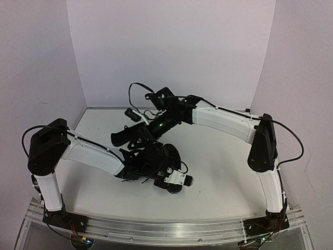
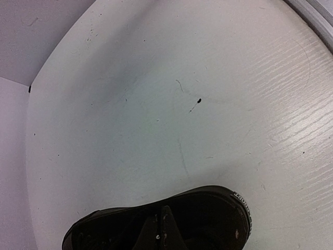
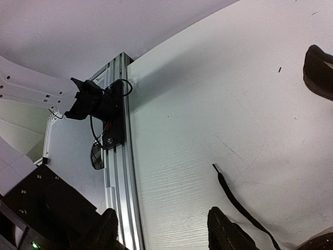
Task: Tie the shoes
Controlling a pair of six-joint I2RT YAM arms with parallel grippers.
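Note:
In the left wrist view a black shoe [image 2: 208,219] lies along the bottom edge, with white lettering on its sole rim. My left gripper [image 2: 160,221] is right over it with its fingers pressed together; I cannot see anything between them. My right gripper [image 3: 162,226] is open and empty, low over the table. A thin black lace [image 3: 234,198] lies on the table beside its right finger [image 3: 223,232]. Part of a second black shoe [image 3: 318,70] shows at the right edge. In the top view both grippers, the left [image 1: 151,164] and the right [image 1: 120,137], crowd mid-table and hide the shoes.
The aluminium rail [image 3: 120,172] at the table's near edge runs past the right gripper's left finger, with the left arm's base [image 3: 101,107] on it. White walls close the back and sides [image 1: 171,47]. Bare white tabletop [image 2: 171,104] lies beyond the shoe.

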